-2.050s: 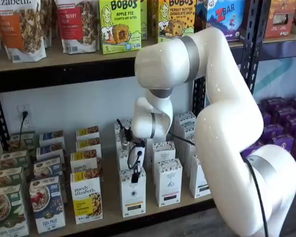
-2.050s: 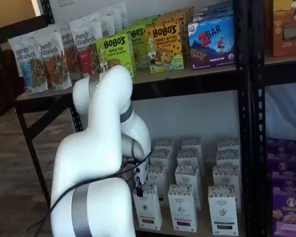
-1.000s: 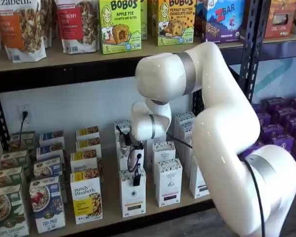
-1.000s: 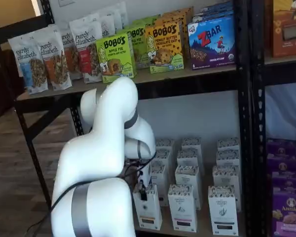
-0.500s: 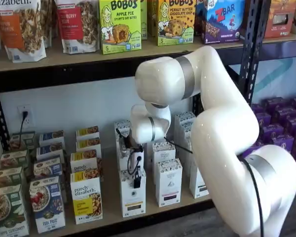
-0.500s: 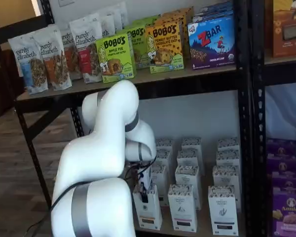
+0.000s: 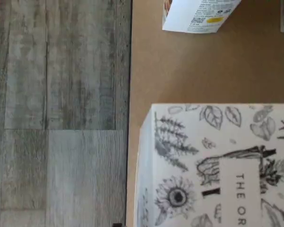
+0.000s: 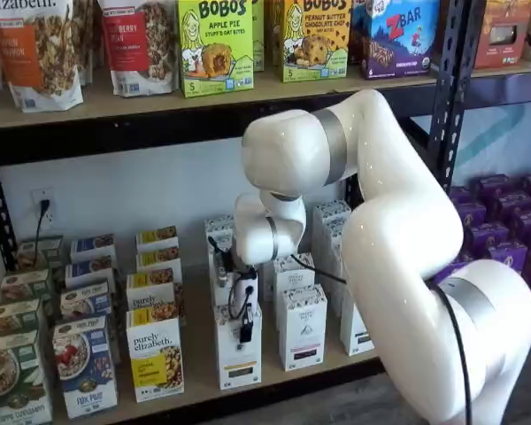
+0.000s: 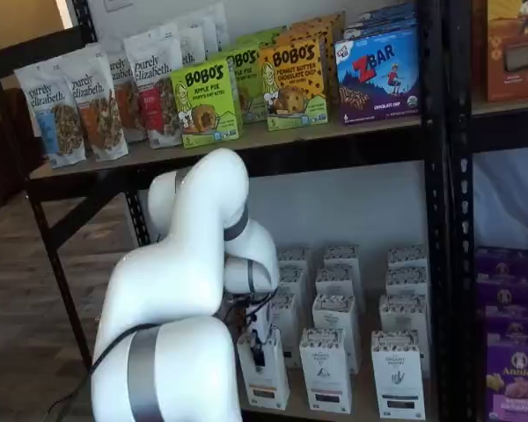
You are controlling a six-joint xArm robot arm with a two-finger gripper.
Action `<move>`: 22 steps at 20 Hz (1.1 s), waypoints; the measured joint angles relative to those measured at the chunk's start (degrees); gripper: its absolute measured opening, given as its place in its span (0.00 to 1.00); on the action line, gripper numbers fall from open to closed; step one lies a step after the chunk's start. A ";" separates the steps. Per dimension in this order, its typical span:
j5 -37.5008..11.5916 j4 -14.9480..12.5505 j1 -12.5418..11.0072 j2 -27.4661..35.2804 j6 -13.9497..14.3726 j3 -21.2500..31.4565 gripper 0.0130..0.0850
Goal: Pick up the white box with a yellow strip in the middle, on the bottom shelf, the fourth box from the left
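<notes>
Claw [image 8: 245, 333]: lower than a moment ago, now at the white box [image 8: 239, 352] top, lower centre on bottom shelf [image 8: 199, 372]; fingers spread wide. Left: purely elizabeth box [image 8: 154, 352]. Right: pink-strip carton [image 8: 302, 326]. Arm [image 8: 398, 221] screens rear rows.

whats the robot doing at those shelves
The white arm is reaching down to the bottom shelf, with its gripper hanging right at the top of the front white box, the one with a yellow strip. No grip shows yet; the box stands on the board among its neighbours. The wrist view looks down on the box's illustrated top.
</notes>
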 joint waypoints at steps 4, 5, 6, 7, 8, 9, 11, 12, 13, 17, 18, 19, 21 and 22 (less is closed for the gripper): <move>0.12 0.81 -0.02 0.32 -0.76 -0.24 0.94; 0.17 1.00 -0.10 0.21 -1.00 -0.13 0.89; 0.17 1.17 -0.18 0.09 -1.21 -0.01 0.89; 0.19 1.37 -0.27 -0.07 -1.47 0.14 0.83; 0.20 1.46 -0.30 -0.16 -1.59 0.22 0.78; 0.26 1.58 -0.35 -0.27 -1.74 0.31 0.78; 0.59 1.49 -0.49 -0.59 -1.77 0.47 0.78; 0.79 1.29 -0.54 -0.74 -1.65 0.53 0.78; 0.86 1.22 -0.58 -0.88 -1.62 0.64 0.78; 1.57 1.00 -0.48 -1.00 -1.30 0.45 0.78; 1.65 0.90 -0.37 -0.88 -1.11 0.34 0.78; 1.66 0.85 -0.33 -0.84 -1.02 0.29 0.78; 2.00 0.86 -0.24 -0.69 -0.94 0.03 0.72; 2.03 0.88 -0.24 -0.69 -0.94 0.02 0.72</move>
